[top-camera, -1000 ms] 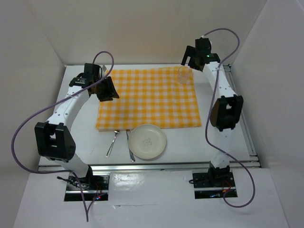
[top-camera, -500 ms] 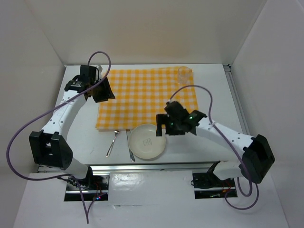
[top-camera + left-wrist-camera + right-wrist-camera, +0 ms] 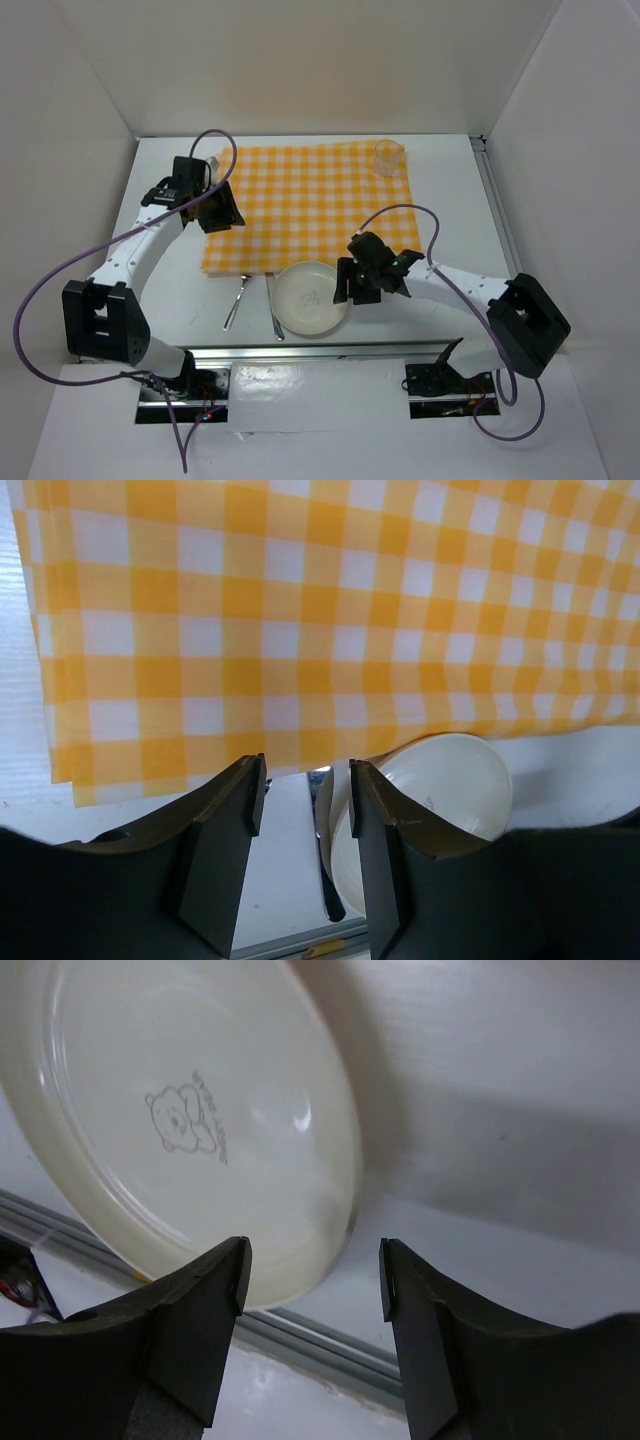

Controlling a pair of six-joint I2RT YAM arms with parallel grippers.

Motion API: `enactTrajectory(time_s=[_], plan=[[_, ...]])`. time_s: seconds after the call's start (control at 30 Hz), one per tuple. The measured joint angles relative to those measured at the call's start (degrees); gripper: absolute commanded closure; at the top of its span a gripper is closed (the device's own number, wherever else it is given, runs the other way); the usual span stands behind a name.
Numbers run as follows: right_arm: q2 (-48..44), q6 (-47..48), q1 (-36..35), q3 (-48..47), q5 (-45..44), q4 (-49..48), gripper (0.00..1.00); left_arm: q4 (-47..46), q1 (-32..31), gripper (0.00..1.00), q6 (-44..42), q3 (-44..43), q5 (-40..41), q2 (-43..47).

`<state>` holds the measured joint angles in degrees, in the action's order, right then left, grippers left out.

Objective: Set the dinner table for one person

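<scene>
A cream plate (image 3: 308, 298) with a bear print lies on the white dinner table (image 3: 460, 200), just below the near edge of the yellow-and-white checked cloth (image 3: 310, 200). Two metal utensils (image 3: 238, 300) lie to the plate's left. A clear glass (image 3: 388, 157) stands on the cloth's far right corner. My right gripper (image 3: 345, 286) is low at the plate's right rim. In the right wrist view it (image 3: 312, 1265) is open, and the plate (image 3: 190, 1120) has its edge just ahead of the gap. My left gripper (image 3: 228, 210) hovers over the cloth's left edge, open and holding nothing (image 3: 305, 780).
White walls enclose the table on three sides. A metal rail (image 3: 330, 347) runs along the near edge, close under the plate. The left wrist view shows the cloth (image 3: 300, 630), the plate (image 3: 450, 780) and a utensil handle (image 3: 327, 885) beyond the fingers.
My right arm has swung from the glass at the far right down to the plate's right rim, and its jaws have narrowed. The left gripper has shifted slightly over the cloth's left edge.
</scene>
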<state>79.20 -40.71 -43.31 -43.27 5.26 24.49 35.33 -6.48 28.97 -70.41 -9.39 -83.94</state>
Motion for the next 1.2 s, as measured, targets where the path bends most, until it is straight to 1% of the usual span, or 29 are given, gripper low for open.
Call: enactTrajectory(time_s=[0.07,0.2,0.27,0.3,0.4,0.43,0.5,0.6,0.73,0.83,0.9,1.0,1.07,1.2], plan=[[0.33,0.07,2.05,0.68,0.94,-2.36,0.32,-0.63,0.00,0.45,0.09,1.22,-1.05,0.94],[2.95,0.07,3.85,0.72,1.38,-5.68,0.32,-1.75,-0.13,0.45,0.22,1.99,-3.13,1.68],[4.87,0.07,3.82,0.72,1.70,-7.28,0.38,-2.29,-0.26,0.45,0.24,2.14,-3.72,1.68],[5.95,0.07,3.82,0.72,1.90,-8.00,0.49,-2.38,-0.35,0.45,0.28,2.19,-3.96,1.70],[8.46,0.48,3.82,0.42,2.49,-8.85,0.72,-2.54,-0.44,0.45,0.76,2.19,-4.44,1.75],[8.79,0.68,3.82,0.04,2.25,-8.55,0.86,-2.58,-0.44,0.45,1.01,2.19,-4.50,1.79],[8.79,1.38,3.85,-0.76,2.01,-8.02,0.99,-2.56,-0.44,0.45,1.14,2.19,-4.48,1.95],[7.39,2.91,3.82,-3.65,0.13,-4.72,1.00,-2.86,-0.44,0.45,1.20,2.67,-4.44,2.51],[1.25,5.33,3.89,-8.57,-2.38,3.17,1.00,-2.95,-0.44,0.45,1.29,4.72,-3.82,4.26],[-3.10,7.19,5.62,-14.03,-2.73,7.63,1.00,-2.97,-0.44,0.45,1.51,4.85,-3.21,4.76],[-2.73,8.48,9.09,-19.15,-1.70,8.07,1.00,-3.15,-0.44,0.45,1.70,4.85,-2.91,5.16],[3.32,9.92,14.03,-26.64,-1.64,6.84,1.00,-3.17,-0.44,0.45,2.36,5.01,-2.25,5.95],[11.39,10.67,16.59,-32.87,-1.90,5.68,1.00,-2.75,-0.72,0.48,2.97,5.29,-0.96,6.69],[28.15,11.63,19.26,-44.17,-2.36,3.41,1.00,-1.49,-1.68,0.48,4.33,7.69,1.75,9.27]])
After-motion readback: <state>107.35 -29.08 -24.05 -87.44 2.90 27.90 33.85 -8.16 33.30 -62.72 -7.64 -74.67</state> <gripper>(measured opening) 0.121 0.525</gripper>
